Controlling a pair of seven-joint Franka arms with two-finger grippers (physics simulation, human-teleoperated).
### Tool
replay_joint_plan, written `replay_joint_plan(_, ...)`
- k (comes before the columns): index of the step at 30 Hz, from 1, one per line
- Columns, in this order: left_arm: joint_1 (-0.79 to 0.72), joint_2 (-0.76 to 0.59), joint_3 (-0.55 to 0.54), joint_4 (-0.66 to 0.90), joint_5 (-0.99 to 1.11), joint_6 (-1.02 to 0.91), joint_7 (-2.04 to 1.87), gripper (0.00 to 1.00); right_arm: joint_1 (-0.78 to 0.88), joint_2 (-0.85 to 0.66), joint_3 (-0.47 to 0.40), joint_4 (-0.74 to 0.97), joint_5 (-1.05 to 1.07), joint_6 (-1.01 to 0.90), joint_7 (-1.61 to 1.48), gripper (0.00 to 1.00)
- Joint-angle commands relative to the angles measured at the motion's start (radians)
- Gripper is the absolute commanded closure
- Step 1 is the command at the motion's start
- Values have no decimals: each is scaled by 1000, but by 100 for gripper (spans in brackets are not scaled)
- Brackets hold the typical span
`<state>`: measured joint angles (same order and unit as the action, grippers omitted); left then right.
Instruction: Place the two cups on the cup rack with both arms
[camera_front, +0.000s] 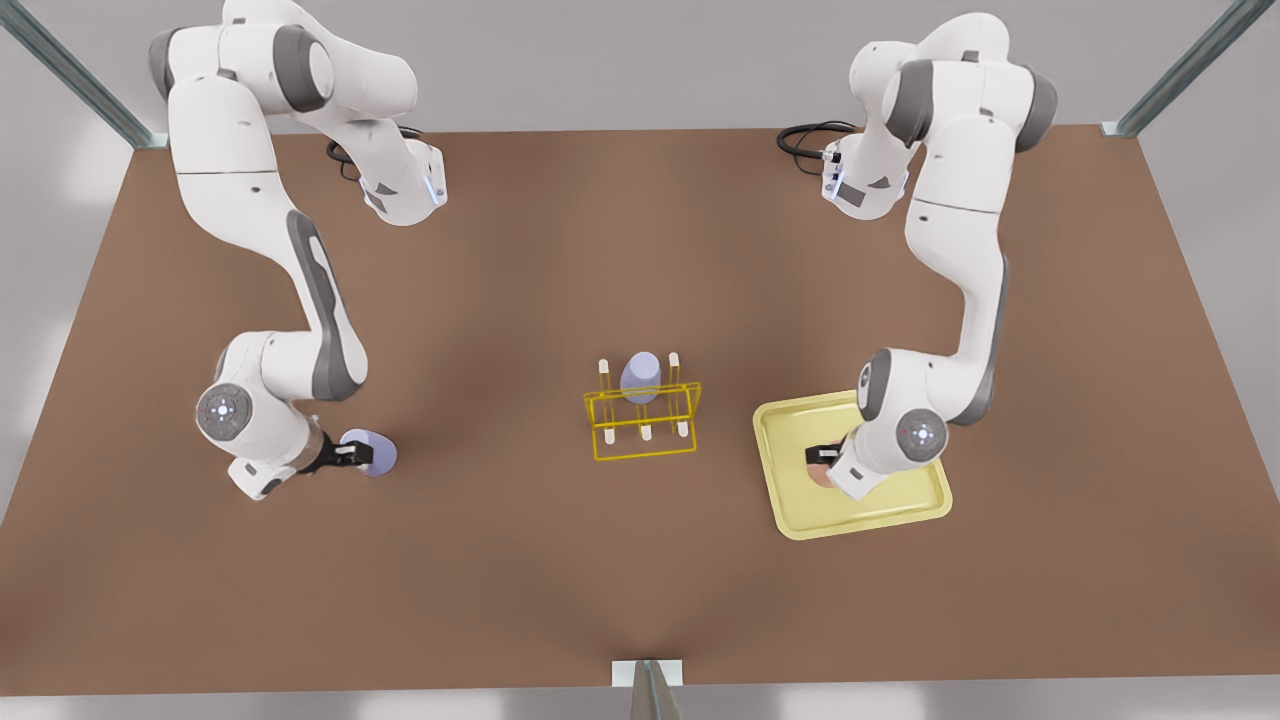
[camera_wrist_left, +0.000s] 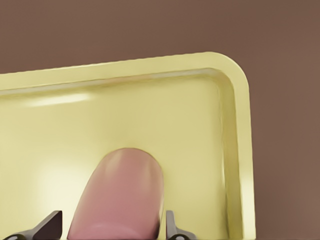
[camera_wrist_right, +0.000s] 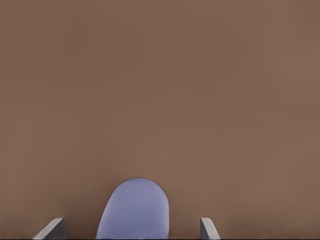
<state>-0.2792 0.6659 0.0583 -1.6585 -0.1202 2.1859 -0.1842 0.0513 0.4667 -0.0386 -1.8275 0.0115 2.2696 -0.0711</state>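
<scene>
A brown matte table (camera_front: 640, 250) is seen from above, ringed by pale grey floor, with grey metal struts (camera_front: 75, 75) at its corners. The yellow wire cup rack (camera_front: 642, 425) stands upright near the table's middle; a lavender cup (camera_front: 640, 375) is seated upside down on one of its far pegs. Well to the front view's left of the rack, a second lavender cup (camera_front: 378, 452) rests on the bare table, and the right gripper (camera_front: 352, 455) is held low at it. In the right wrist view its fingers (camera_wrist_right: 52, 229) are spread, with a gap to either side of that cup (camera_wrist_right: 134, 210); nothing is clamped. Just to the front view's right of the rack lies a flat pale-yellow tray (camera_front: 800, 520), with the pink cup (camera_wrist_left: 120, 200) inside it. The left gripper (camera_front: 822, 455) is lowered over the pink cup, fingers (camera_wrist_left: 50, 222) parted and straddling it, one close against its side and the other apart.
</scene>
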Motion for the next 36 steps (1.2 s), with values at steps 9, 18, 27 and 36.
replay_joint_plan(9, 0, 14, 0, 2, 2, 17, -43, 17, 5, 4, 8, -107, 4, 174, -49, 0)
replay_joint_plan(18, 0, 4, 0, 8, 1, 8, -44, 17, 10, 27, 8, -156, 2, 220, -50, 0)
replay_joint_plan(27, -5, -9, -57, 198, -6, -313, -199, 16, 9, 27, 9, -216, 2, 294, -55, 0)
replay_joint_plan(36, -25, 27, -264, 456, -27, -340, -621, 16, 2, 27, 9, -210, 1, 294, -64, 22)
